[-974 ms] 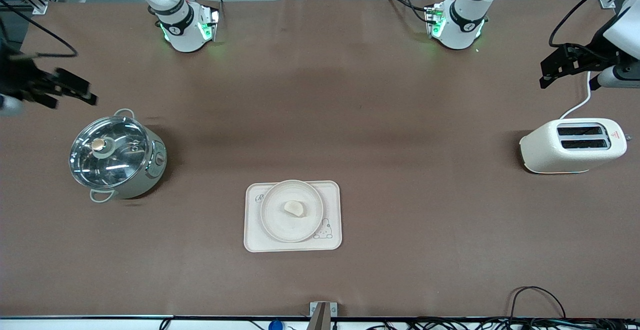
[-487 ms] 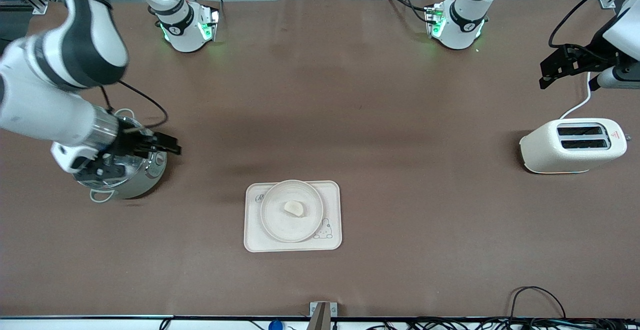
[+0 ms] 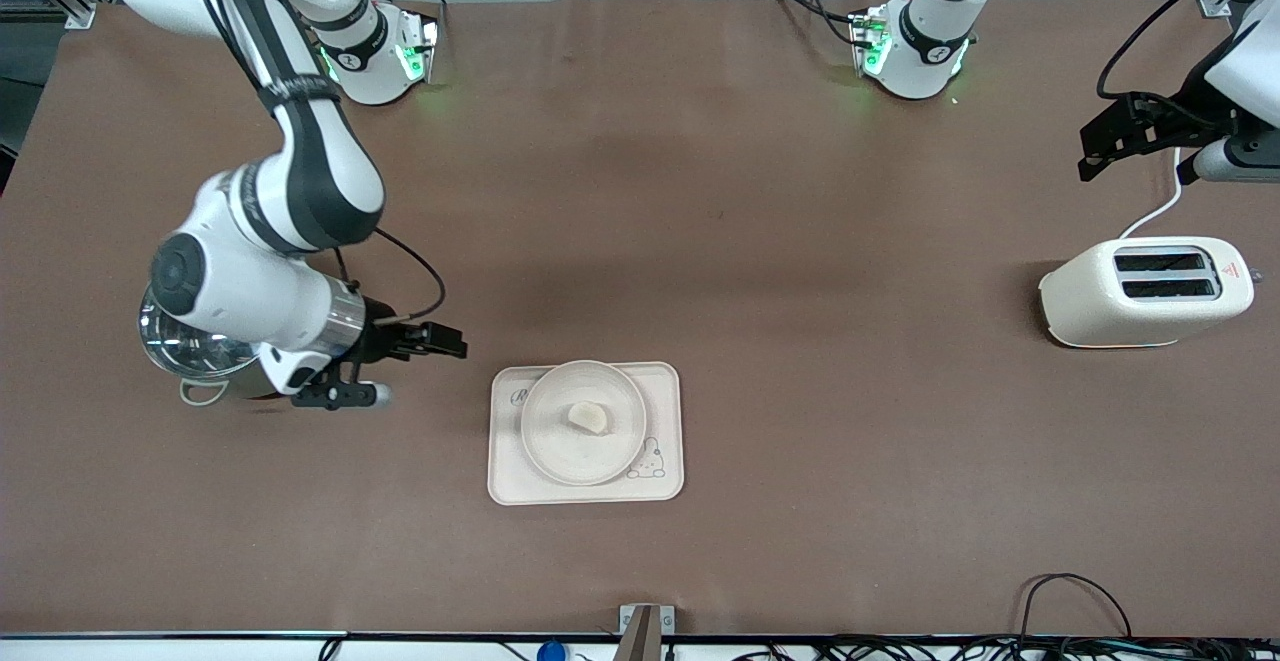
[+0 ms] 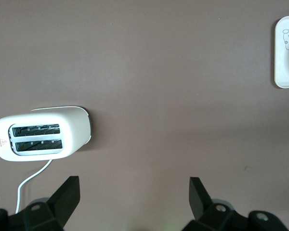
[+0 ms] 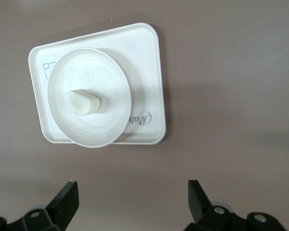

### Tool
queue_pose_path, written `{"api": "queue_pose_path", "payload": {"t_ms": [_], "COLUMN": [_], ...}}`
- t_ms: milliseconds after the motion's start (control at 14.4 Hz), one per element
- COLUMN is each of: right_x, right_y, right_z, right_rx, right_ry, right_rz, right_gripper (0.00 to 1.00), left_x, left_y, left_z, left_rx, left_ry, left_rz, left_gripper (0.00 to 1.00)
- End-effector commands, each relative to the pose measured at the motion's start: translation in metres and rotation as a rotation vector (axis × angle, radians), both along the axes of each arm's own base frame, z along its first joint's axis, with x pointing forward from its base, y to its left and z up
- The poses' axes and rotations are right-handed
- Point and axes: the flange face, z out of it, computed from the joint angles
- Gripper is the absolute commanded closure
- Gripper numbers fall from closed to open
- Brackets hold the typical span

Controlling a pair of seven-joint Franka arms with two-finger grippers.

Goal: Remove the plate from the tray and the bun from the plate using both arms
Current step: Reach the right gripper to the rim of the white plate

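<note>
Bun (image 3: pixel 589 417) sits in the middle of the round plate (image 3: pixel 548 441), and the plate rests on the rabbit tray (image 3: pixel 665 486). The right gripper (image 3: pixel 440 344) hovers with fingers spread wide and empty over bare table between the tray and the steel pot (image 3: pixel 185 353). The left gripper (image 3: pixel 1095 146) waits, fingers likewise parted and empty, above the table's edge near the cream toaster (image 3: pixel 1145 292).

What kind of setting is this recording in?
Probably a robotics lab staged as a kitchen: a brown-covered table bearing a toaster, a lidded pot and a tray, with cables along its edge.
</note>
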Motion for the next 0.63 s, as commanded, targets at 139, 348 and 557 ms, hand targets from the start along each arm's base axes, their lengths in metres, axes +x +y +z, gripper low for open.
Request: {"api": "queue_pose_path", "payload": {"t_ms": [139, 348, 557], "right_x": [0.018, 0.024, 0.026], "right_y": [0.034, 0.055, 0.058], "right_z": [-0.058, -0.102, -0.113], "right_rx": [0.014, 0.019, 0.087], "right_ry": [-0.044, -0.057, -0.021], "right_rz": [-0.041, -0.060, -0.125], "right_gripper": [0.00, 0.00, 0.02], "left_x": [0.003, 0.003, 0.008], "left_y": [0.003, 0.005, 0.005], "left_z": [0.006, 0.007, 0.000], "left_rx": [0.000, 0.000, -0.001], "left_ry": [-0.013, -0.016, -0.004], "left_rz": [0.016, 0.019, 0.019], "left_gripper": [0.00, 0.00, 0.00]}}
